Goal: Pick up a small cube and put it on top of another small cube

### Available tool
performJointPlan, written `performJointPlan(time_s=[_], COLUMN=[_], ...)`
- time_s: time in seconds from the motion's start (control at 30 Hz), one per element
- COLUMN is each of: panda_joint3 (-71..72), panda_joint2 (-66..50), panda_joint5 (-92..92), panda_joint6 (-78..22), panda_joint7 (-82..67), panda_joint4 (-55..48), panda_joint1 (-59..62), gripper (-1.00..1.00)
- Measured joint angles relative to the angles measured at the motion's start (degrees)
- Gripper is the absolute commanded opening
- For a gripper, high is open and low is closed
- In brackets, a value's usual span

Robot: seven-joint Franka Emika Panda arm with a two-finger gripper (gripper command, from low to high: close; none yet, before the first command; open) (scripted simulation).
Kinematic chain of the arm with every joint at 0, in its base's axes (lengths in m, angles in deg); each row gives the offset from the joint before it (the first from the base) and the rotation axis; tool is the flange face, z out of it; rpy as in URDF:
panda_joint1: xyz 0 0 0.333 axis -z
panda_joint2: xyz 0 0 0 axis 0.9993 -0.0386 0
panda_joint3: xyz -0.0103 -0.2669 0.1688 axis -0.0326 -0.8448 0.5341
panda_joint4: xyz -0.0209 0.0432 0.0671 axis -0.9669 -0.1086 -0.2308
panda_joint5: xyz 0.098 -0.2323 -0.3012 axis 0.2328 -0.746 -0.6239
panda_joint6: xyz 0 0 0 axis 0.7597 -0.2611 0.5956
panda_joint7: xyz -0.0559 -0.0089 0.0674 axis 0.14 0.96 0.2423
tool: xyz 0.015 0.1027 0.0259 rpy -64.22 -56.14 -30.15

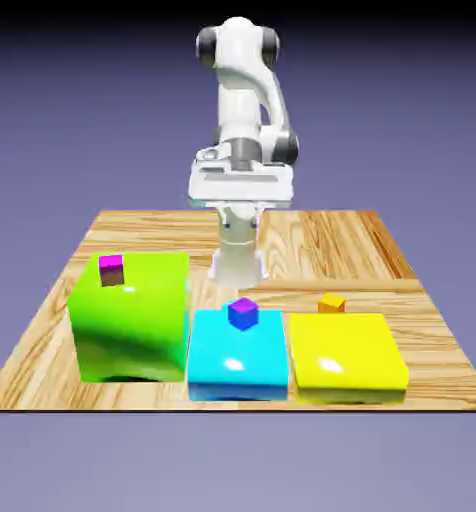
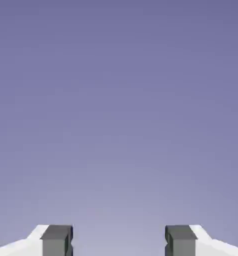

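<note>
Nearest me sits the cyan block, a small purple cube on top. I find no teal small cube anywhere, so I cannot tell where it is. My pincer stands open and empty, facing bare backdrop. Nothing is picked up yet; the whole stacking remains.

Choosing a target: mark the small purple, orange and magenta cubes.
purple cube (image 1: 243,305), exterior view, on its top face.
orange cube (image 1: 331,298), exterior view, on its top face.
magenta cube (image 1: 111,263), exterior view, on its top face.
</note>
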Motion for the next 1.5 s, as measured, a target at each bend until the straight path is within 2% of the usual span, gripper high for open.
performJointPlan(time_s=[1.5], panda_joint3=[93.4], panda_joint2=[15.3], panda_joint5=[108.0], panda_joint6=[14.5], panda_joint7=[-16.8], panda_joint4=[-1.5], panda_joint1=[37.6], gripper=[0.0])
